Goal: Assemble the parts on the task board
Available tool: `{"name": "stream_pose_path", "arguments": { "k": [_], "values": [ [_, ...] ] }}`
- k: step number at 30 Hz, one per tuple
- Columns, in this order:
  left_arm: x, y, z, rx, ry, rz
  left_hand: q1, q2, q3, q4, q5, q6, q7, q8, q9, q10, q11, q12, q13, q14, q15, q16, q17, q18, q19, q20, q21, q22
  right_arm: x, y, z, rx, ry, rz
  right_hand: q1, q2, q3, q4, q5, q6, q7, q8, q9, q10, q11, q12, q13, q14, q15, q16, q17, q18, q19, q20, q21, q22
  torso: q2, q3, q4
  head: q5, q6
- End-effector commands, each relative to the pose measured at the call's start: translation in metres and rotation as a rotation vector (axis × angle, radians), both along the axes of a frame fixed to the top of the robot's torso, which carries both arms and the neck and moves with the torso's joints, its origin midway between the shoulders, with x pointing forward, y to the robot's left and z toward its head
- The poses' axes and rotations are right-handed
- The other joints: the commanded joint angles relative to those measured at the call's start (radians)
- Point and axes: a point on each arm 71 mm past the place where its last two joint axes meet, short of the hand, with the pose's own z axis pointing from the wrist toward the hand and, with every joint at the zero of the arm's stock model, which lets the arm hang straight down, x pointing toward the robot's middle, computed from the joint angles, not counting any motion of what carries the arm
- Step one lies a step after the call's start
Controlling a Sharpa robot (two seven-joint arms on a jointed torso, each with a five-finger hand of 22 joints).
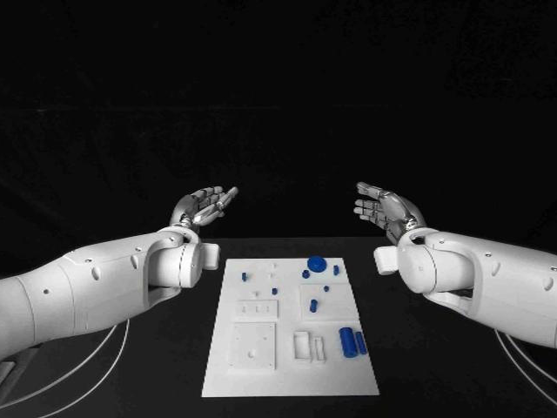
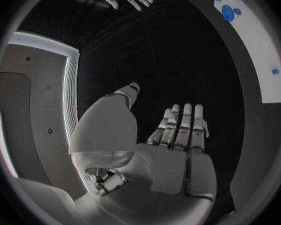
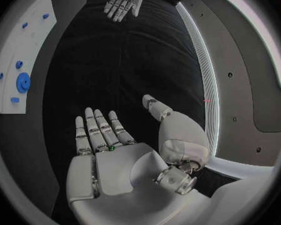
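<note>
Task board [image 1: 291, 366] lies flat mid-table, between both arms. Blue parts [image 1: 349, 340] rest on it: round piece [image 1: 316, 261] at far end, cylinders near right edge. Left hand [image 1: 204, 206] and right hand [image 1: 385, 209] raised beyond board, palms facing, fingers extended, slightly apart, holding nothing.

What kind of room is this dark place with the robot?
Probably a robot test lab. Two silver hands, the left hand and right hand, hang open above a black table holding a white task board with small blue parts.
</note>
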Motion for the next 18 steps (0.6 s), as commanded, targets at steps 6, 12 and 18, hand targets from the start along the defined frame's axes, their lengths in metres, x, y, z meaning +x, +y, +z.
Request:
{"name": "stream_pose_path", "arguments": {
  "k": [6,12,18],
  "values": [
    [0.015,0.002,0.003,-0.053,0.091,-0.071,0.042,-0.004,0.013,0.01,0.008,0.019,0.003,0.016,0.017,0.027,0.004,0.009,0.004,0.019,0.003,0.011,0.017,-0.016,0.019,0.004,0.012,0.044,0.013,0.0,0.003,0.019,0.159,0.204,0.14,0.058,-0.118,-0.166,0.129,0.112,0.095,0.079,0.064,0.186,0.021,0.026,0.014,0.109,0.02,0.072,0.047,0.041,0.13,0.005,0.033,0.324,0.0,0.0,-0.0005,0.0,0.0],
    [0.013,0.001,0.003,-0.068,0.088,-0.1,0.052,0.007,0.0,0.008,0.007,0.038,0.015,0.03,0.035,0.041,0.01,0.014,0.006,0.03,0.005,0.017,0.019,-0.016,0.027,0.001,0.016,0.043,0.03,-0.002,0.01,-0.377,-0.029,0.222,0.273,0.026,-0.091,-0.195,0.146,0.229,0.095,0.117,0.064,0.306,0.012,0.061,0.023,0.24,0.014,0.125,0.055,0.1,0.291,-0.01,0.057,0.341,0.001,-0.0036,-0.0017,0.006,-0.008],
    [0.009,0.003,0.005,-0.078,0.073,-0.118,0.165,0.076,-0.05,-0.042,0.027,0.179,0.061,0.092,0.064,0.18,0.05,0.073,0.03,0.181,0.013,0.091,0.038,0.013,0.171,-0.045,0.068,0.037,0.038,0.002,0.013,-0.592,-0.136,0.254,0.395,-0.016,0.013,-0.185,0.113,0.367,0.065,0.152,0.061,0.462,-0.045,0.113,0.045,0.457,-0.073,0.218,0.092,0.175,0.511,-0.023,0.109,0.323,0.003,-0.0028,-0.0008,0.009,-0.004]
  ]
}}
